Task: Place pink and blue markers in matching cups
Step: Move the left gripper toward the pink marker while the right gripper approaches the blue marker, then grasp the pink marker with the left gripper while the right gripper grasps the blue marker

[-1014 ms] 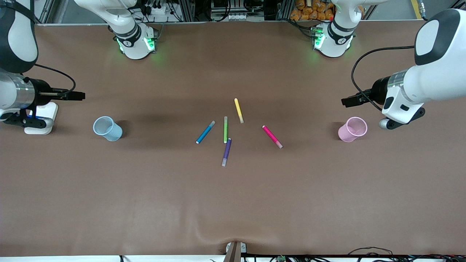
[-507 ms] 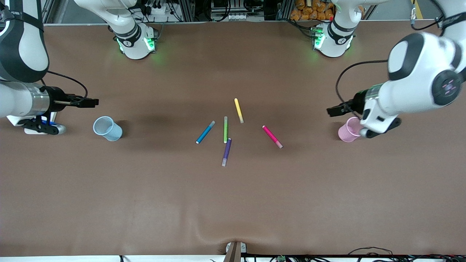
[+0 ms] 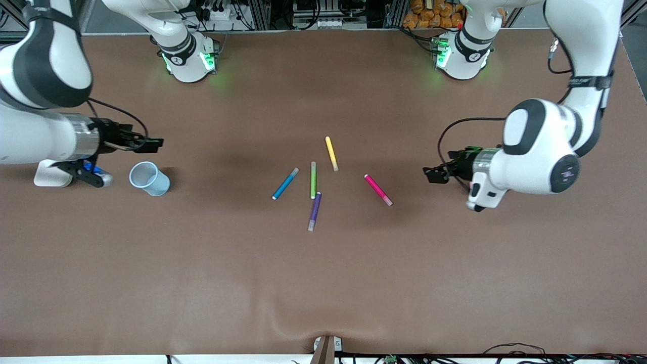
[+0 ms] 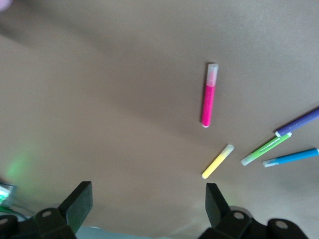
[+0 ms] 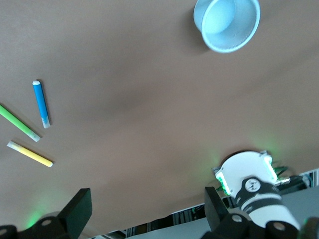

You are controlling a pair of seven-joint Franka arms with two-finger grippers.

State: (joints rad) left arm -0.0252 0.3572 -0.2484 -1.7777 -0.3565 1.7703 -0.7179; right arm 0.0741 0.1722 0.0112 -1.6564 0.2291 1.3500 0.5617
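Observation:
The pink marker [image 3: 378, 190] and the blue marker [image 3: 285, 183] lie flat mid-table, apart from each other. The pale blue cup [image 3: 149, 178] stands upright toward the right arm's end. The pink cup is hidden under the left arm. My right gripper [image 3: 151, 145] is open and empty, high above the table, still away from the blue cup. My left gripper [image 3: 432, 174] is open and empty over bare table, between the pink marker and that arm's end. The left wrist view shows its open gripper [image 4: 147, 206] and the pink marker [image 4: 209, 97]. The right wrist view shows its open gripper [image 5: 147, 211], the blue cup [image 5: 227, 25] and the blue marker [image 5: 41, 103].
A green pen [image 3: 313, 180], a yellow pen [image 3: 331, 153] and a purple pen [image 3: 315, 211] lie between the two markers. A white block [image 3: 48, 178] sits partly under the right arm. Both robot bases [image 3: 187, 60] stand along the table edge farthest from the front camera.
Both arms have swung in toward the middle of the table. The left arm now covers the pink cup. The right gripper has not yet reached the blue cup. Pens and cups have not moved.

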